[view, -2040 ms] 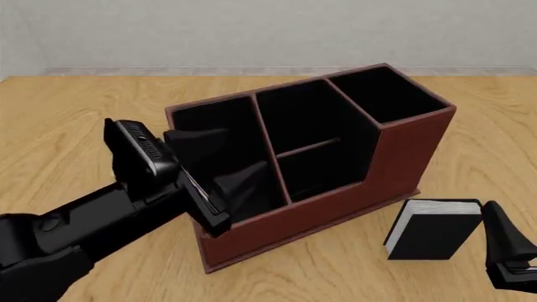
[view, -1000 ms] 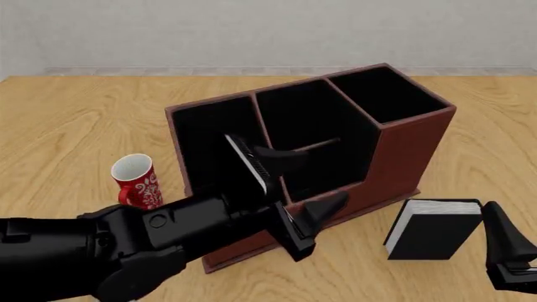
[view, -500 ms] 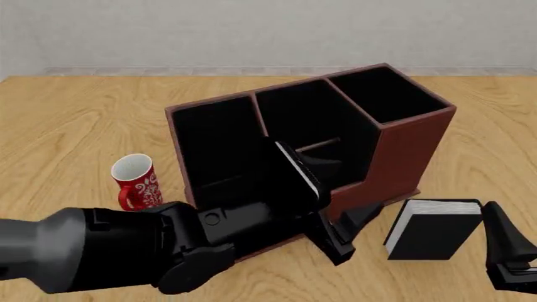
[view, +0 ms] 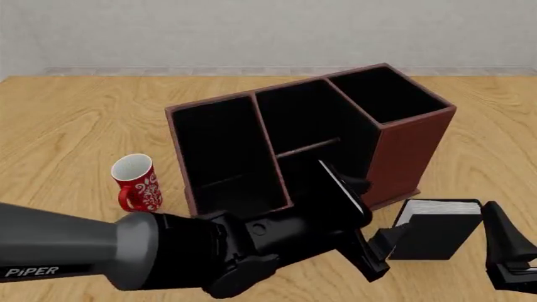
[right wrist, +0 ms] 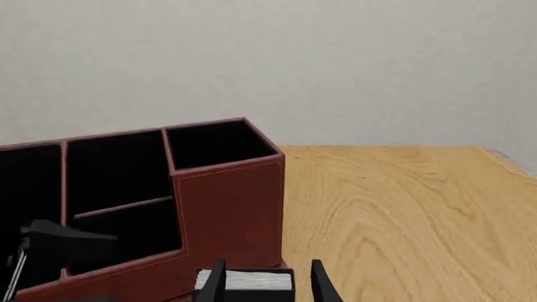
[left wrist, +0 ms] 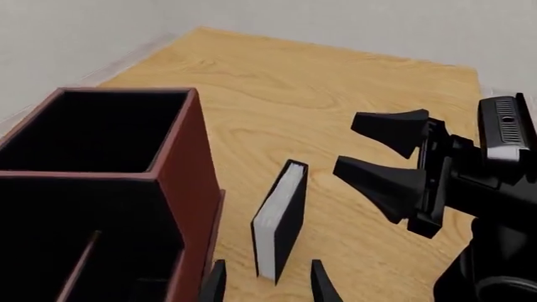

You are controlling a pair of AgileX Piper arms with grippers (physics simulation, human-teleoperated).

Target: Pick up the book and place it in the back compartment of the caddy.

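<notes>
Since 2 s ago our left gripper swings from the caddy's left cell across its front to the book. Book: upright on the table, just right of the caddy, long axis vertical. Left fingers apart, book just ahead between them. Right gripper also spread, beside the book. Mug stands left.

The caddy is sitting mid-table, with the mug standing to its left, the book standing upright just off its near right corner, and the left gripper hovering immediately left of the book.
</notes>
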